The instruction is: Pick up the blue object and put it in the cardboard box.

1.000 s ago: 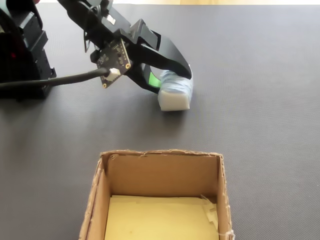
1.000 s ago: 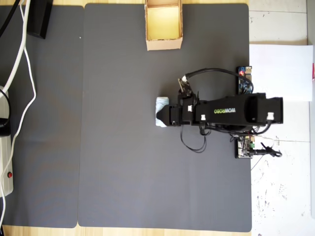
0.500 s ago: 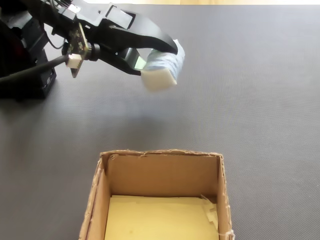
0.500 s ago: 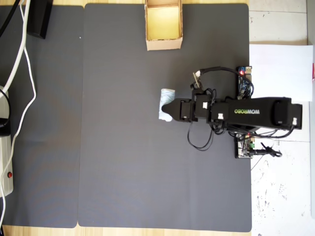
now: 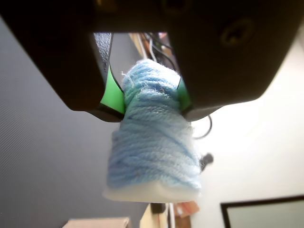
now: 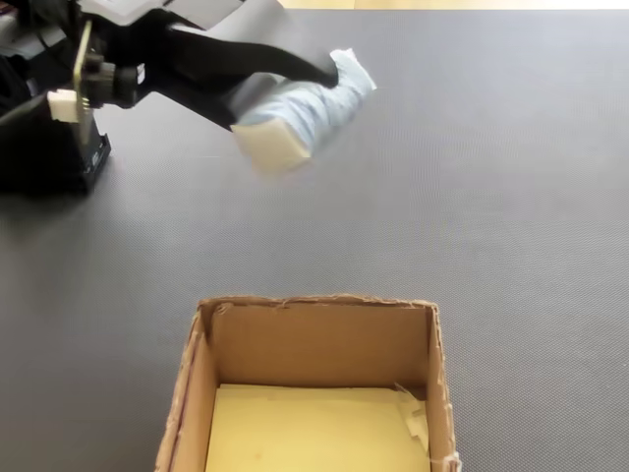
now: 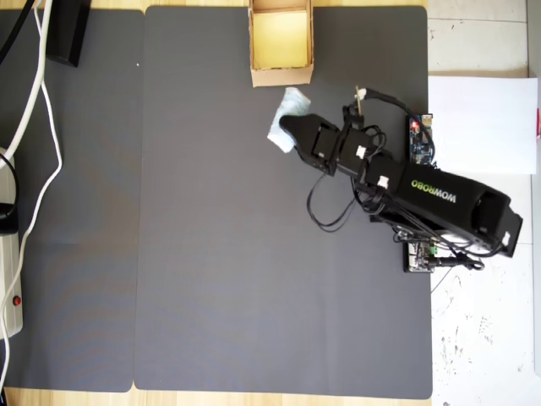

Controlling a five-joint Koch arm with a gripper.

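The blue object (image 5: 153, 142) is a pale blue yarn-wrapped bundle with a white end, clamped between the green pads (image 5: 113, 95) of my gripper (image 5: 149, 97). In the fixed view the blue object (image 6: 300, 113) hangs in the air under my gripper (image 6: 329, 74), well above the mat. The cardboard box (image 6: 197, 374), tan with a yellowish floor, stands open at the near edge of that view and holds nothing. From overhead, the blue object (image 7: 286, 118) sits just below the cardboard box (image 7: 279, 78), in my gripper (image 7: 289, 127).
A dark grey mat (image 7: 211, 254) covers the table. The arm's base (image 7: 427, 254) stands at the mat's right edge overhead. White cables (image 7: 38, 110) and a black block (image 7: 68, 34) lie at the left. White paper (image 7: 482, 118) lies to the right.
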